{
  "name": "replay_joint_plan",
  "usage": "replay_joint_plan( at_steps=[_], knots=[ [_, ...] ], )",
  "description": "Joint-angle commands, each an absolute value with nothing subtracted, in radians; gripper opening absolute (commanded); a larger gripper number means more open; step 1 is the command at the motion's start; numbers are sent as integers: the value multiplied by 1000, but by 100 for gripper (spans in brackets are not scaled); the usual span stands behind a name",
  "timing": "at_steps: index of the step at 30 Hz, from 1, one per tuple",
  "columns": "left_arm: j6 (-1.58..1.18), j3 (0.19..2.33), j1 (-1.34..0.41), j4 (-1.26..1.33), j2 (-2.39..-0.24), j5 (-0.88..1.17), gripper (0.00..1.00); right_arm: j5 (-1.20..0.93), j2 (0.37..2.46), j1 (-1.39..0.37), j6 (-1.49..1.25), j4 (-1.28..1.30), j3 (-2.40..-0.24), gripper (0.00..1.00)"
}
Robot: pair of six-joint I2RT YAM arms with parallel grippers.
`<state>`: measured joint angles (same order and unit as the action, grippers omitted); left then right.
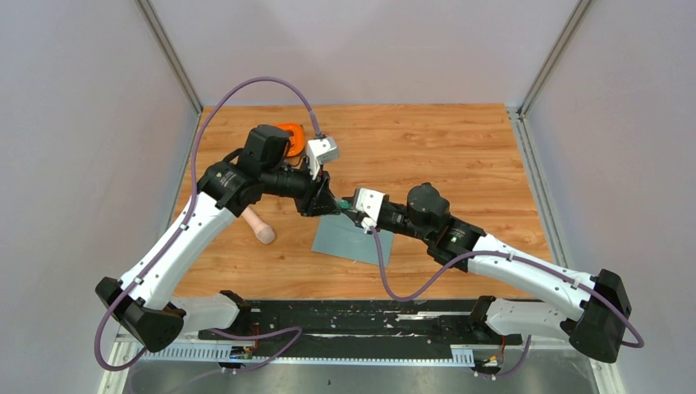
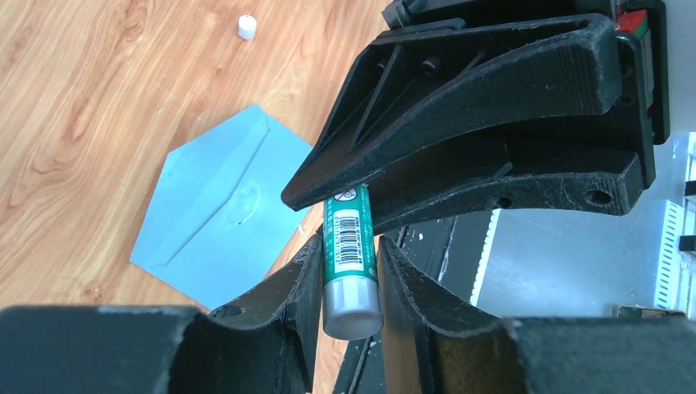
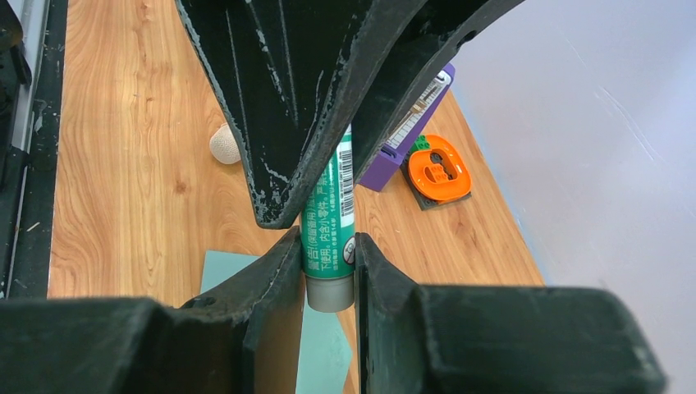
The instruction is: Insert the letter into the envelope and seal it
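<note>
A green glue stick [image 1: 340,204] hangs in the air between my two grippers, above the envelope's far edge. My left gripper [image 2: 349,243] is part open around the end with the grey base [image 2: 353,308]. My right gripper [image 3: 328,243] is shut on the stick's other end [image 3: 330,238]. The grey-teal envelope [image 1: 353,238] lies flat on the wooden table with its pointed flap open [image 2: 217,217]. In the right wrist view the envelope [image 3: 324,353] shows below the stick. The letter is not visible in any view.
A pinkish cylinder [image 1: 258,226] lies on the table left of the envelope. An orange pumpkin-shaped object [image 1: 291,138] sits at the back left, also seen in the right wrist view [image 3: 441,168]. A small white cap [image 2: 247,26] rests on the wood beyond the envelope.
</note>
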<state>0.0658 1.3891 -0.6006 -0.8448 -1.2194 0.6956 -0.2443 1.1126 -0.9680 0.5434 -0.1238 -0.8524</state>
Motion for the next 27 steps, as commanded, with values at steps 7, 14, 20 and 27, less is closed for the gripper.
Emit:
replay_joint_plan(
  at_steps=[7,14,20,27],
  knots=[
    [53,1447,-606,-813,-1225,720,40,-266,1112,-971,530,-144,-893,0],
    [64,1437,-604,-823,-1218,701,0,-244,1115,-969,484,-141,-907,15],
    [109,1356,-597,-836,-1161,555,0,-287,1103,-807,228,-78,-929,67],
    [104,1272,-581,-804,-1110,499,0,-224,1120,-673,58,33,-934,85]
  ],
)
